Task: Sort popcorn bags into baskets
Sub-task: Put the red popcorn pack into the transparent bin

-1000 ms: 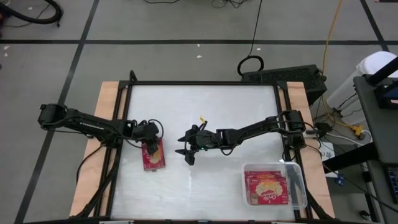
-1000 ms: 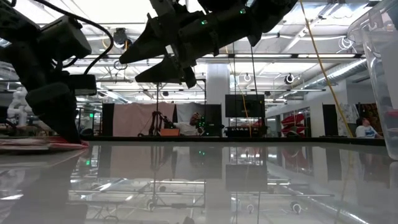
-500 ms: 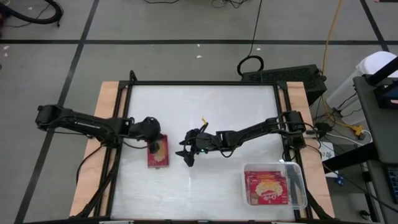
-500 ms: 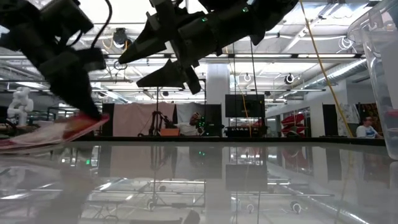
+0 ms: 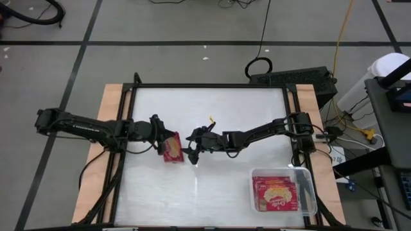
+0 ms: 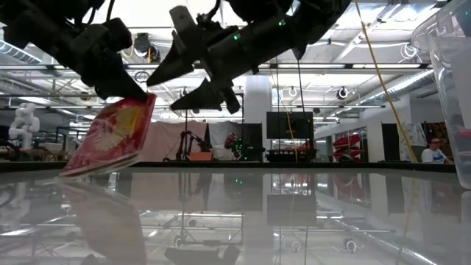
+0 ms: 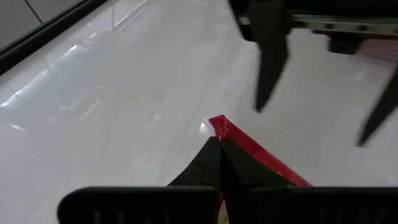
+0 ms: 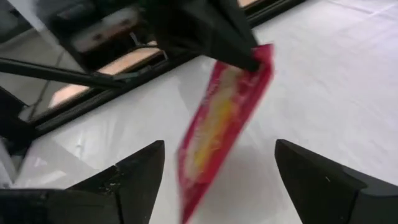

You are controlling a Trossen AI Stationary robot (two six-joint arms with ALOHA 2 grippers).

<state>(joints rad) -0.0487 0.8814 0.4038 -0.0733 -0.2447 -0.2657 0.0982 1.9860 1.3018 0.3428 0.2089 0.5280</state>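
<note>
One red popcorn bag (image 5: 172, 149) with a yellow oval on its face hangs from my left gripper (image 5: 164, 137), which is shut on it left of the table's middle. The low view shows the bag (image 6: 110, 136) hanging steeply. My right gripper (image 5: 192, 153) stands open just right of the bag, fingers toward it and apart from it, as its wrist view (image 8: 217, 171) shows. The clear basket (image 5: 309, 192) sits at the near right with red popcorn bags (image 5: 275, 194) lying flat inside. My left gripper pinches the bag's upper corner (image 7: 219, 127) between its two fingertips (image 6: 136, 90). The fingers come slanting down from the table's left side. The bag hangs tilted below them, its picture face toward my right gripper. Whether its lower end (image 6: 70, 171) touches the table, I cannot tell.
The white tabletop (image 5: 212, 109) has a black frame and wooden strips along its left and right sides. The basket's clear wall (image 6: 449, 88) rises at the right of the low view. A dark box (image 5: 302, 80) and cables lie beyond the far right corner.
My left gripper has risen and gone toward the table's right, tipping up from a steep downward slant. The bag, flat on the table before, has been raised by one end: that corner went up first, and now the bag hangs steeply below the fingers, nearer my right gripper.
</note>
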